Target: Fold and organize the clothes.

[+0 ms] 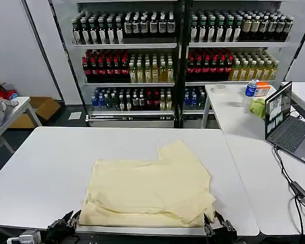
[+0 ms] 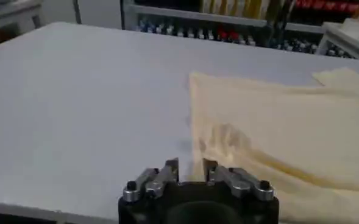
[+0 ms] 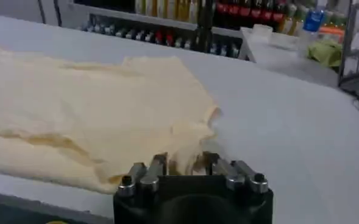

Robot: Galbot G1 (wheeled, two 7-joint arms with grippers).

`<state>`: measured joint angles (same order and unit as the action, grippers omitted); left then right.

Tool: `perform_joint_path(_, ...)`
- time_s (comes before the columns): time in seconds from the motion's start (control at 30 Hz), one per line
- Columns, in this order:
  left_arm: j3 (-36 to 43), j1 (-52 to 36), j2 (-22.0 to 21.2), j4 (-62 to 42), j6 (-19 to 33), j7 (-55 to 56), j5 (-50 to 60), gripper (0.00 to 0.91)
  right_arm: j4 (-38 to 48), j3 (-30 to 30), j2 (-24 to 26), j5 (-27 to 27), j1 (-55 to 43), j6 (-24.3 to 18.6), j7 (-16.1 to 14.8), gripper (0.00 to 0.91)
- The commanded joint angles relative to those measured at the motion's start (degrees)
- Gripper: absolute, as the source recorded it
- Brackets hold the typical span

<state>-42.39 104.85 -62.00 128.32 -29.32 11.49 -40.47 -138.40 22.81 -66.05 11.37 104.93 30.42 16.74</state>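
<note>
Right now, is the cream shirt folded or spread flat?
Partly folded: the cream shirt lies doubled over on the white table, layered edges showing along its near side, one corner sticking out at the back.

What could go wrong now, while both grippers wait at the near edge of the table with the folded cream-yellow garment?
1. The cream-yellow garment lies in loose, uneven layers; a grasp at its near hem may take only the top layer and undo the fold.
2. Its near edge reaches the rim of the white table, so a pull toward the robot could drag it off.
3. The left gripper and right gripper stand open at opposite corners; uneven lifting could skew the cloth.
</note>
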Motion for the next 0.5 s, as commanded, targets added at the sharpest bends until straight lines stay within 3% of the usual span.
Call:
perform_joint_path(0.03, -2.23, -2.95, 1.79, 0.82, -0.93, 0.57, -1.16, 0.907, -2.39, 1.98, 0.56, 1.16, -1.94, 0.37, 0.44, 0.907)
perform_joint_path(0.23, 0.94, -10.79, 4.2, -1.47, -1.32, 2.72, -2.12, 0.907, 3.25, 1.05, 1.57, 4.36, -13.22, 1.56, 1.54, 0.907)
perform_joint_path(0.5, 5.77, -23.11, 6.72, -9.44, -2.96, 3.12, -3.61, 0.907, 15.63, -5.47, 1.79, 9.19, -33.48, 2.75, 2.63, 0.907)
